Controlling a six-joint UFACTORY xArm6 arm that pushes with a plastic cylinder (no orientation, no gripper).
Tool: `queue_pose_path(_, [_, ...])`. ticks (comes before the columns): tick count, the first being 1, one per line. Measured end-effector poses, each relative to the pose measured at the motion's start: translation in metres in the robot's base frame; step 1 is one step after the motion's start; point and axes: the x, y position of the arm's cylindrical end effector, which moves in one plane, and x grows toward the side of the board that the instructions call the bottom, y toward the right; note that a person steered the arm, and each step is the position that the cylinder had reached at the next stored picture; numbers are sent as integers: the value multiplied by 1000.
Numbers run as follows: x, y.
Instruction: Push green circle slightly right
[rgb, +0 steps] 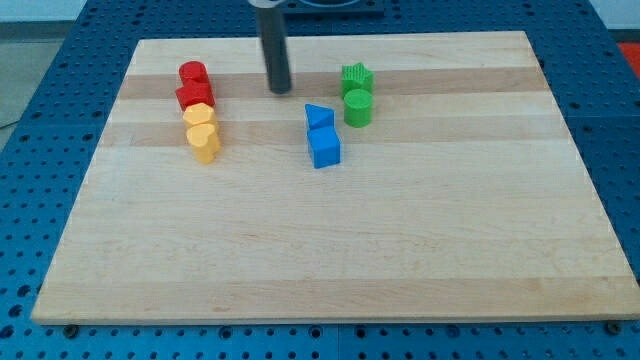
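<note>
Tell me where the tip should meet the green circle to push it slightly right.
Judging by the layout, press the green circle on its curved wall facing the view's left, at mid-width so it slides straight. My tip sits up-left of it. The green star touches its top side, and the blue triangle stands close on the left.

Straight dark grey rod, my tip (279, 91)
</note>
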Motion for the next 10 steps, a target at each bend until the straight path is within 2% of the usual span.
queue_pose_path(1, [-7, 83])
queue_pose_path(2, [-13, 137])
queue_pose_path(3, [-12, 147])
queue_pose_path(4, [10, 58])
queue_pose_path(5, [20, -60])
queue_pose_path(6, [42, -120])
queue_pose_path(7, [54, -74])
queue_pose_path(9, [36, 105])
queue_pose_path(10, [34, 135])
